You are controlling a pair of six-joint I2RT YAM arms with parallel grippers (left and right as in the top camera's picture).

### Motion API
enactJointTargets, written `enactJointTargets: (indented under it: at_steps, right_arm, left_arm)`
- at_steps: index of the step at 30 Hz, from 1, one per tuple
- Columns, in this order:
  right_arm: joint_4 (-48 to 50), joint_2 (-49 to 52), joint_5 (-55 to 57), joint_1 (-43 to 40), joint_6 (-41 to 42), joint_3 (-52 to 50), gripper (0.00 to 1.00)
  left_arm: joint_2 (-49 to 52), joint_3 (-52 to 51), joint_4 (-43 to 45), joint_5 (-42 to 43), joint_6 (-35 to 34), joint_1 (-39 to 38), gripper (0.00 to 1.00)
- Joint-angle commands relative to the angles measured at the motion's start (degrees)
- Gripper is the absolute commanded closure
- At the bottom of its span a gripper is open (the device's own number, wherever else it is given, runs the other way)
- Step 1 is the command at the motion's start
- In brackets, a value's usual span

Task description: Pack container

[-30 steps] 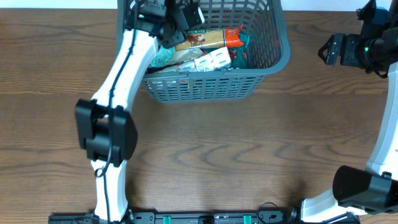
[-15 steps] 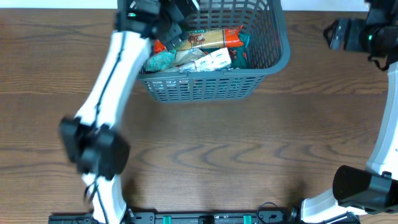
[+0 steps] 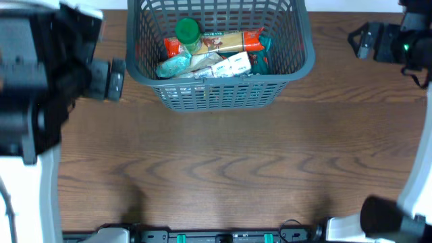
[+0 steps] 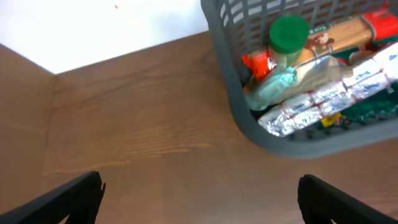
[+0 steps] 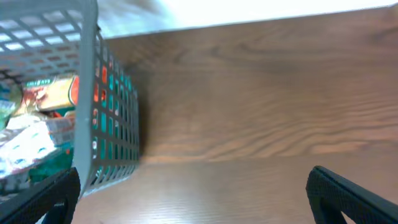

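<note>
groceries and a green-lidded jar crowd the container, while the table before it lies open.

left arm: white link, black joints | right arm: black, green light

Groceries in container on table

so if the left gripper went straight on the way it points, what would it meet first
Probably the bare table, just outside the container. The left gripper aims past its corner, though depth is unclear.
</note>
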Motion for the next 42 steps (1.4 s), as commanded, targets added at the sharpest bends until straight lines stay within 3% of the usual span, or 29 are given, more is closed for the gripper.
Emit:
enactJointTargets:
  at_steps: [1, 5, 9, 13, 16, 23, 33, 42]
  right_arm:
    - [0.7, -7.2, 4.4, 2.0, 1.5, -4.2, 0.01]
    - [8.7, -16.8, 8.5, 6.6, 5.2, -20.2, 0.01]
    - [23.1, -29.2, 16.5, 13.5, 7.6, -43.3, 0.01]
    - [36.5, -40.1, 24.9, 19.9, 8.6, -62.8, 0.01]
    - [40.9, -45.7, 25.8, 21.7, 8.6, -70.5, 0.01]
    - [37.9, -49.5, 25.8, 21.8, 8.6, -75.7, 0.01]
    - [25.9, -49.0, 25.8, 21.8, 8.6, -75.8, 0.01]
    - [22.6, -49.0, 25.8, 21.8, 8.6, -75.8, 0.01]
  left_arm:
    - [-8.9, -12.5, 3.8, -0.1, -3.8, 0.1, 0.01]
    - [-20.8, -31.0, 13.2, -0.1, -7.0, 0.2, 0.02]
    - [-31.1, -49.3, 21.8, -0.1, -13.3, 0.2, 0.01]
    - [-36.4, -62.9, 30.2, -0.1, -15.8, 0.2, 0.01]
    - [-36.5, -68.0, 33.7, -0.3, -15.5, 0.2, 0.01]
    - [-31.9, -70.5, 33.4, -0.3, -15.5, 0.2, 0.02]
    - [-25.2, -70.5, 33.4, -0.3, -15.5, 0.2, 0.01]
    - [-20.3, -70.5, 33.4, -0.3, -15.5, 0.2, 0.01]
